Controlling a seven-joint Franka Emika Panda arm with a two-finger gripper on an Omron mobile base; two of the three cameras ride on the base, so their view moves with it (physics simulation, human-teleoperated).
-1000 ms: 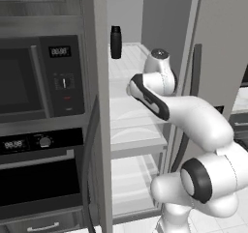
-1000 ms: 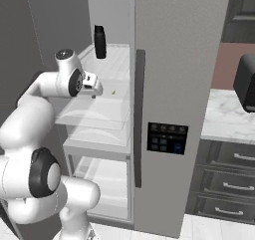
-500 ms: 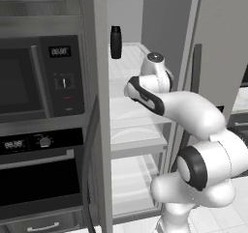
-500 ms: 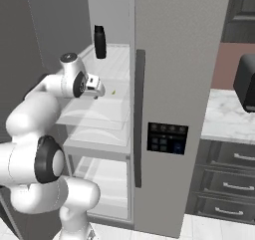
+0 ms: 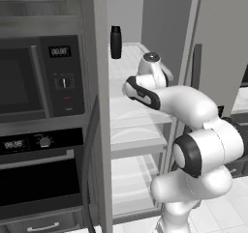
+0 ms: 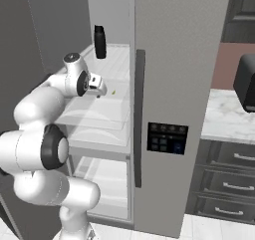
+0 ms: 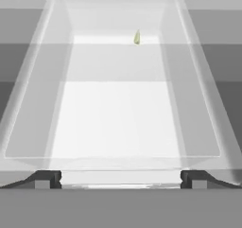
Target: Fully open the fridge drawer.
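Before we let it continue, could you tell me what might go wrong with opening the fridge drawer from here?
1. In the hand view the end effector stands wide at the fridge drawer front edge, gripping nothing; a pull could slip off.
2. The small green item inside may slide.
3. The elbow sits near the fridge door.

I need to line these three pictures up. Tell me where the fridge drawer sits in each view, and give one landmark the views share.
Left base view: the fridge drawer is at centre, below the arm's forearm.
Right base view: centre-left, under the gripper.
Hand view: it spans the picture, seen from above, front rim near the fingertips.
Shared landmark: the dark bottle on the shelf above, in both base views; the small green item links right base and hand views.
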